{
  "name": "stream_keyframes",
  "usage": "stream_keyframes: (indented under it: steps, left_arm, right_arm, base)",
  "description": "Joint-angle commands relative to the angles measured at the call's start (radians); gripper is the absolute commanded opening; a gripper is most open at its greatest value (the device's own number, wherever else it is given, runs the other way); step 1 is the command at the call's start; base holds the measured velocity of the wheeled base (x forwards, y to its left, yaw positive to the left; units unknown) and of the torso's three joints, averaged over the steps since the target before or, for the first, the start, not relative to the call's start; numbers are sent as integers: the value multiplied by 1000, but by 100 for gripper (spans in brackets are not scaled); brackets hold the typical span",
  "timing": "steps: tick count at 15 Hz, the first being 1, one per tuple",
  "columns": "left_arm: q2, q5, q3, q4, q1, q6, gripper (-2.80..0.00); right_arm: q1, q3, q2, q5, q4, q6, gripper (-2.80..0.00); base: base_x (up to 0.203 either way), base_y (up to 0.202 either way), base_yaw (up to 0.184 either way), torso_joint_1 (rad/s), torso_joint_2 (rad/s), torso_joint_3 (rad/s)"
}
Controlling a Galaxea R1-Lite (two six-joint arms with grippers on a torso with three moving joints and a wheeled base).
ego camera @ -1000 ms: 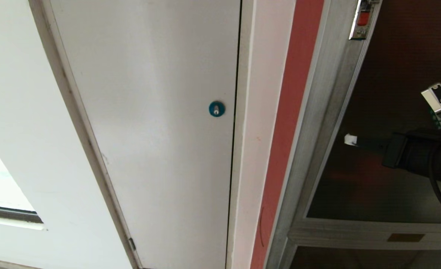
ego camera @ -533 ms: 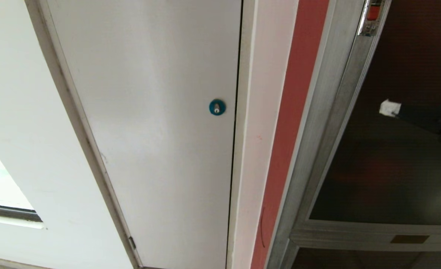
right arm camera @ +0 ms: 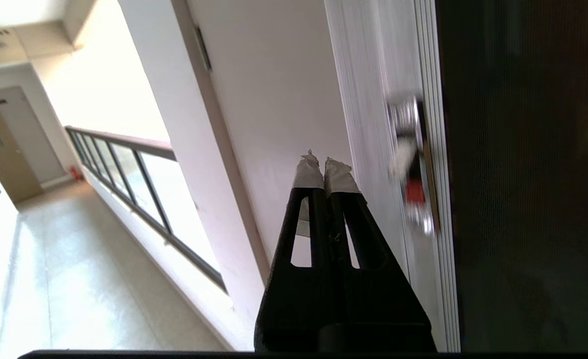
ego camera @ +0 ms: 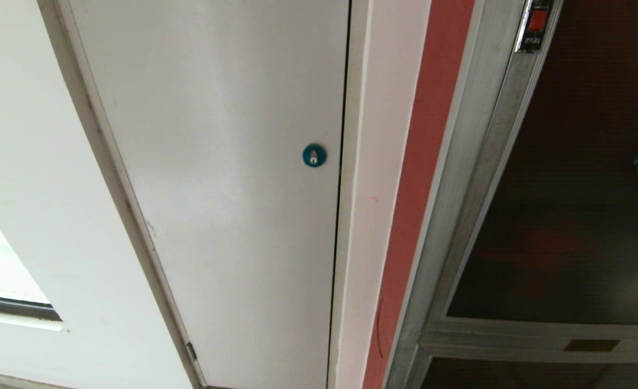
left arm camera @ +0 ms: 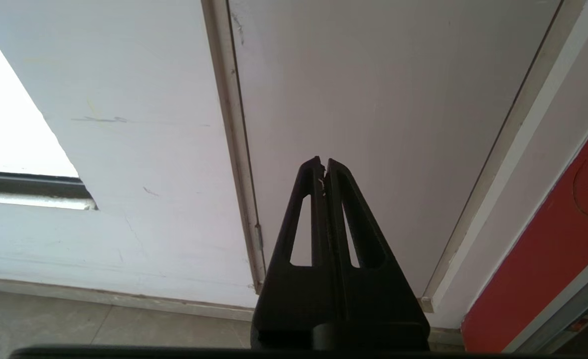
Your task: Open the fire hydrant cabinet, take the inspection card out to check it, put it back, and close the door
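Right gripper (right arm camera: 325,167) jaws closed, near blurred, seemingly red latch (right arm camera: 413,192).

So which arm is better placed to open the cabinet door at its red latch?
The right. The right gripper, shut, points close beside the red latch on the door; the left gripper, shut, faces the white panel.

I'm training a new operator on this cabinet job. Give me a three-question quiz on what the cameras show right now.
1. True or false: the door is shut.
2. What colour is the latch on its frame?
3. The right gripper's taped fingers are: A open, B shut and empty, C shut on the card.

Key: 1 true. 2 red. 3 B.
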Motion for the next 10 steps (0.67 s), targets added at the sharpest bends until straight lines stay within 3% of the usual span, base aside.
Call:
stream_keyframes:
  steps: [1,6,10]
  left_arm:
    - [0,1,0,0,0,0,-280]
    - [1,1,0,0,0,0,-280]
    - [0,1,0,0,0,0,-280]
  right_arm:
    - [6,-85,68,6,-1,6,-280]
    - [19,-158,190,10,-168,6,-280]
    - [19,-297,279,-5,-183,5,-280]
  base:
    - [0,0,0,0,0,0]
    - [0,0,0,0,0,0]
    - [0,0,0,0,0,0]
